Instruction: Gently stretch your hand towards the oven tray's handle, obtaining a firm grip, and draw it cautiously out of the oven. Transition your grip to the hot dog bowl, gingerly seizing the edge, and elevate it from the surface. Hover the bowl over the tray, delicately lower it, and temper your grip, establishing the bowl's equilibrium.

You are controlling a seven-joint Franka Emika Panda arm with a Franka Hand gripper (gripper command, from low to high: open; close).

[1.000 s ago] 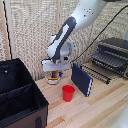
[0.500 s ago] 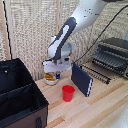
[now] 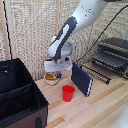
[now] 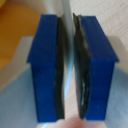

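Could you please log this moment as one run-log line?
phase: bowl grasp | claw: shut on rim of small round white bowl | dark wire oven tray: pulled out

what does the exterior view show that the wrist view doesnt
Only the exterior view shows the oven, its tray drawn out, the red cup, the blue book, the black bin and the hot dog bowl under the arm. Only the wrist view shows the blue fingers pinching a thin whitish edge. Both share the gripper.
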